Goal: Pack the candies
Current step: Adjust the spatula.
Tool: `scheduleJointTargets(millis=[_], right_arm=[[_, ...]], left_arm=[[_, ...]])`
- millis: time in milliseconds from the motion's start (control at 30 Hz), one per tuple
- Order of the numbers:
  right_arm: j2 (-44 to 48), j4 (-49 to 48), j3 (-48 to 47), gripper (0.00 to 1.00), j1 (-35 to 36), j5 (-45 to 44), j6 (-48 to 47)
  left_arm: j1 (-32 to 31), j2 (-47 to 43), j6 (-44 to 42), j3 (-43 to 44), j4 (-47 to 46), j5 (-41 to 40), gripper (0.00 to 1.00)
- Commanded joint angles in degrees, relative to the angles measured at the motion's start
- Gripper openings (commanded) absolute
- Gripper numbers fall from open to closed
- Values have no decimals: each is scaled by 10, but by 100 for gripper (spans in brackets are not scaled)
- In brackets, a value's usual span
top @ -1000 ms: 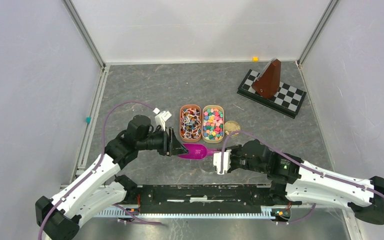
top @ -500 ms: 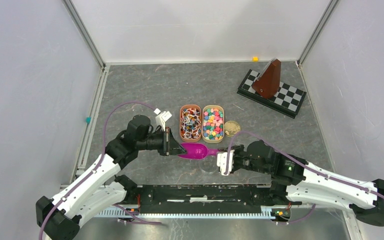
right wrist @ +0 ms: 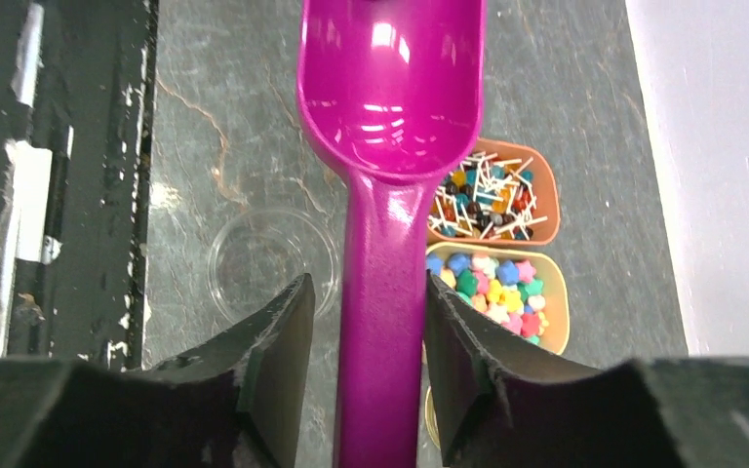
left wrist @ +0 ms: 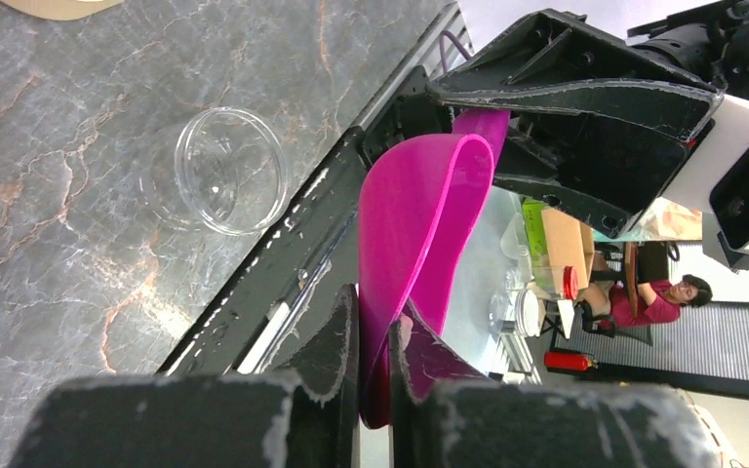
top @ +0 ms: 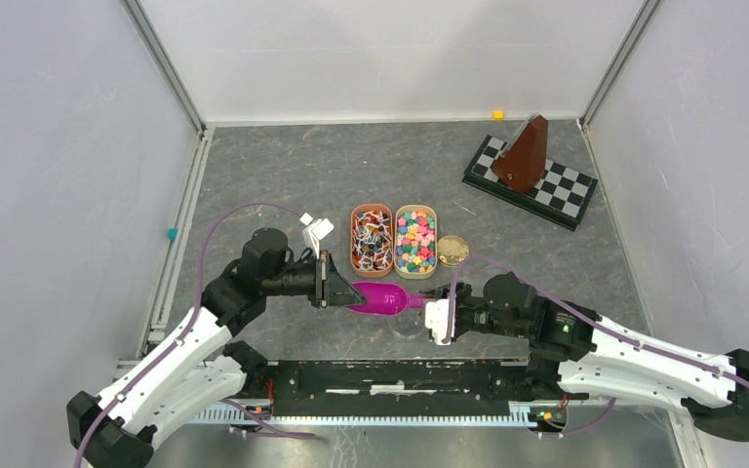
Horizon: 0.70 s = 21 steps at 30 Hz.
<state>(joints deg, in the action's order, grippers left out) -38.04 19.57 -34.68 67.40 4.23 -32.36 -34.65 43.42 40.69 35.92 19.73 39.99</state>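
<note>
A grey stone-veined table (top: 283, 166) fills the view, boxed by plain white walls (top: 390, 58) at 9, 12 and 3 o'clock. Slanted aluminium corner posts (top: 161, 63) rise at 11 and 1 o'clock. A black metal rail (top: 390, 375) edges 6 o'clock. Light is soft and even.

White-and-black left arm (top: 180, 346) angling inward, black two-finger left gripper (top: 344, 291) pinched tight on a magenta plastic scoop (top: 382, 297), matching right arm (top: 634, 353) stretched low opposite, right gripper (top: 436, 312) with jaws parted astride the scoop's handle

Scoop (top: 380, 297) between candies (top: 415, 241) and cup (right wrist: 273, 265)
</note>
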Motion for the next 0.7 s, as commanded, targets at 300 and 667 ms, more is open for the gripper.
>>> scheduleJointTargets(millis=[300, 667], right_arm=[[-33, -70, -41, 54, 3, 43, 32], [-52, -106, -31, 48, 3, 36, 48]], left_arm=[[-2, -17, 37, 12, -54, 56, 2], [-2, -17, 46, 10, -68, 64, 2]])
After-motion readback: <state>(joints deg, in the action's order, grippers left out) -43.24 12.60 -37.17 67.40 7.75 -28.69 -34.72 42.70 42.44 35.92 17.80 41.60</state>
